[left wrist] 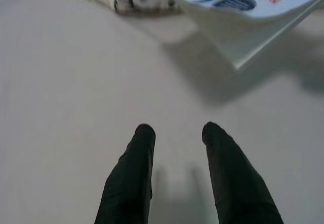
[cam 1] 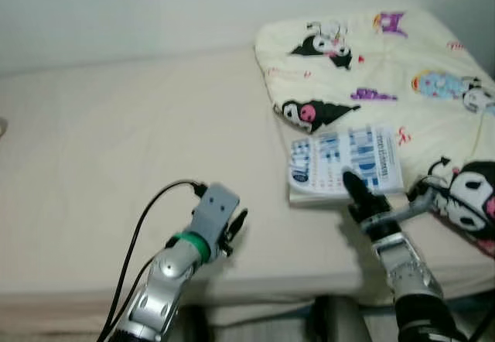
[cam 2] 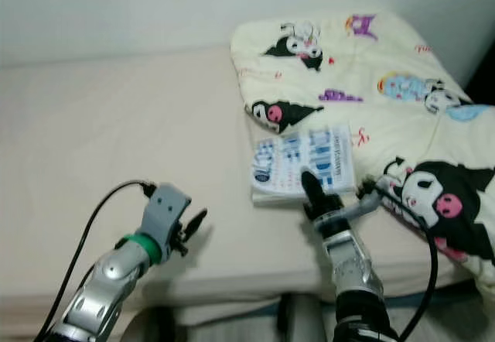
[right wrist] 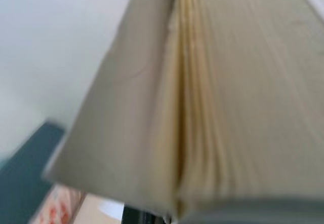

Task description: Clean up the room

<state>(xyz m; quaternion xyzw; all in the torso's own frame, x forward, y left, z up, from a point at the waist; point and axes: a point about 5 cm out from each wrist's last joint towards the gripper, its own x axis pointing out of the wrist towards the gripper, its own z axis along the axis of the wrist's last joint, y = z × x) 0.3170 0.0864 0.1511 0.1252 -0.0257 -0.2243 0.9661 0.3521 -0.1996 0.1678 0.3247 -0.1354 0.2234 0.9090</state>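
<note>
At about seven o'clock in the head views, the robot's left silver arm reaches up over the near edge of a wide beige mattress, its grey wrist block trailing a black cable. The left gripper hovers just above the bare mattress with nothing between its fingers; in the left wrist view the two black fingers stand apart, released, their faint shadow on the beige fabric below. The mattress runs back toward twelve o'clock, where it meets a pale wall.

Near the middle right, at around three to four o'clock, is a thick paperback book with a white cover printed in blue lettering. It is held up above the mattress by the right gripper, in front of a cream blanket printed with black-and-pink cartoon characters, which spreads from one o'clock down to four o'clock. In the left wrist view the book's corner stands a little clear of the mattress, casting a shadow beneath it.

At five o'clock the right silver arm rises from below the bed edge. The right gripper is at the book's near edge, one black finger lying on top of the cover, clenched on the book. The right wrist view is close on the blurred cream page block, with the cover edge beside it.
</note>
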